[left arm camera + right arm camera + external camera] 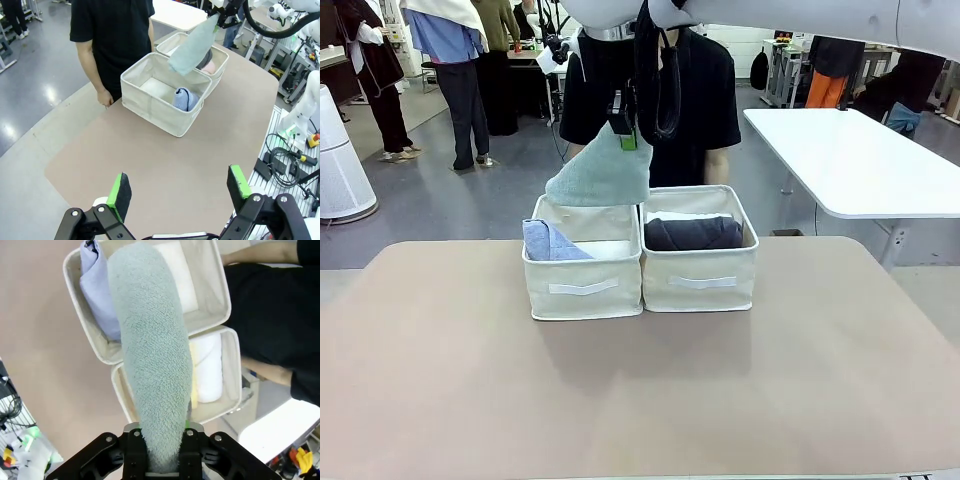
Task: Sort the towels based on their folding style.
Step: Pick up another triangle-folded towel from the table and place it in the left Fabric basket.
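You have a tan desk with two cream bins side by side, the left bin and the right bin. The pale green towel hangs in the air, mostly over the left bin, which holds the blue towel. The dark grey towel and white towel lie in the right bin. Your right hand is clamped on the green towel's top. Your left hand hangs over bare desk, fingers wide apart.

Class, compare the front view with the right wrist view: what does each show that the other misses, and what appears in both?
Front: the dark grey towel in the right bin. Right wrist: a sliver of yellow towel in that bin. Both: the grey-green towel clamped in the right end effector, and the lavender-blue towel in the left bin.
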### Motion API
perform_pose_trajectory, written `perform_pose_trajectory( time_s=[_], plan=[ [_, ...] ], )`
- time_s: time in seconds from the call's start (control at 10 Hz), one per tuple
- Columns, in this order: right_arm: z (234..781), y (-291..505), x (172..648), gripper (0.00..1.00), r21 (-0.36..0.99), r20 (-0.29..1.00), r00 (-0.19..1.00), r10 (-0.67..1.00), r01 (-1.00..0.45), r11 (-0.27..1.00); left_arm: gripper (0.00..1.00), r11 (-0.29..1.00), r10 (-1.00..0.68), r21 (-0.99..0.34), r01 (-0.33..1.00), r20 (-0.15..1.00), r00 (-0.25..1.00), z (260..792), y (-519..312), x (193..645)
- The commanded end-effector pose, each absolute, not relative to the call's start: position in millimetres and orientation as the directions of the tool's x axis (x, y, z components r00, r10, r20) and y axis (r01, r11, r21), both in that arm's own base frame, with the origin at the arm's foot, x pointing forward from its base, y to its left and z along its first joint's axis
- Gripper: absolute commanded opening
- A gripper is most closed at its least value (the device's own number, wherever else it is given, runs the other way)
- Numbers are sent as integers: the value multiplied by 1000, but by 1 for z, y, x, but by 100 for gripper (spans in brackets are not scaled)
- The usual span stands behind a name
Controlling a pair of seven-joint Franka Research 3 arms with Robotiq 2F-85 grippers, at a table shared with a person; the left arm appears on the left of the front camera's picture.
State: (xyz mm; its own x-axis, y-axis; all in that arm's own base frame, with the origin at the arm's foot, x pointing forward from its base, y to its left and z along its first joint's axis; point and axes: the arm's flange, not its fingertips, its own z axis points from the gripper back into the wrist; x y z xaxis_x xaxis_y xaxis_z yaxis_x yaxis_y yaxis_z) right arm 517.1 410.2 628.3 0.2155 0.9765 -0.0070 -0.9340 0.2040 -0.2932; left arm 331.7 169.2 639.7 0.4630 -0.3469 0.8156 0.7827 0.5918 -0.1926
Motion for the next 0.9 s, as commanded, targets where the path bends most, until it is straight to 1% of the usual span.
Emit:
perform_pose_trajectory(
  time_s=[0.0,0.5,0.7,0.8],
  plan=[
    [631,408,512,24,-302,-23,222,975,-931,205,100,575,-354,-174,799,828,435,638,171,331],
    [629,410,517,24,-293,-9,216,976,-934,204,100,575,-354,-174,799,828,435,638,171,331],
    [628,425,530,24,-311,12,115,993,-944,113,100,575,-354,-174,799,828,435,638,171,331],
    [625,429,539,24,-314,18,91,996,-945,92,100,575,-354,-174,799,828,435,638,171,331]
  ],
)
